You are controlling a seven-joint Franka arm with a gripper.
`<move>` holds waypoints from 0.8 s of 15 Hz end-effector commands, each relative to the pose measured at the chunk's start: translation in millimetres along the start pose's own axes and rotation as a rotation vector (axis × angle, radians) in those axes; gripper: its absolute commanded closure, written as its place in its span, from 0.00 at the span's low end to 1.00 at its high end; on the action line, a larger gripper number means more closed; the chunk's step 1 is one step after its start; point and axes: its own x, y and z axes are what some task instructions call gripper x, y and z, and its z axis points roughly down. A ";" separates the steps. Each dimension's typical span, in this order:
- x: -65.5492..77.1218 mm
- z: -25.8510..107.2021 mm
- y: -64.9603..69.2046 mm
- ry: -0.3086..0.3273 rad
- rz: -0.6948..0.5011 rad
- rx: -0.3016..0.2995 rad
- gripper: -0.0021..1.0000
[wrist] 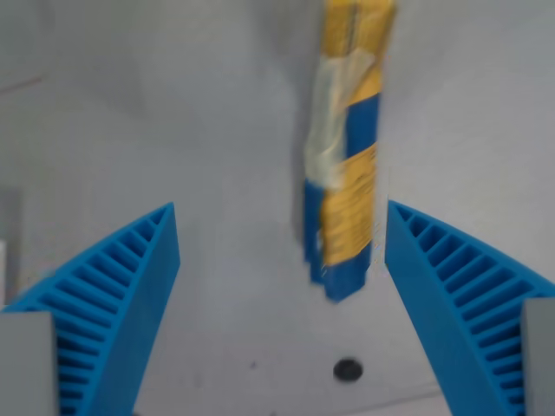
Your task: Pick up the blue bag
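Note:
The blue bag (347,147) is a narrow blue and yellow packet with a clear patch, standing on edge on the grey surface, running from the top of the wrist view down to the middle. My gripper (282,221) is open, with its two blue ribbed fingers (113,295) spread wide. The bag's lower end lies between the fingertips, closer to the finger on the wrist view's right. Neither finger touches it. The view is blurred.
A small dark round spot (348,370) marks the grey surface (173,104) just below the bag. A grey strip shows at the wrist view's left edge (7,251).

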 end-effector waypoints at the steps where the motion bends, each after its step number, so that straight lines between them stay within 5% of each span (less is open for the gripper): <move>1: 20.1 13.9 16.2 0.019 0.136 0.010 0.00; 5: 23.9 12.2 34.7 0.008 0.091 0.012 0.00; 9: 14.6 3.5 34.6 0.005 0.065 0.015 0.00; 12: 15.9 18.5 37.5 0.019 0.066 0.015 0.00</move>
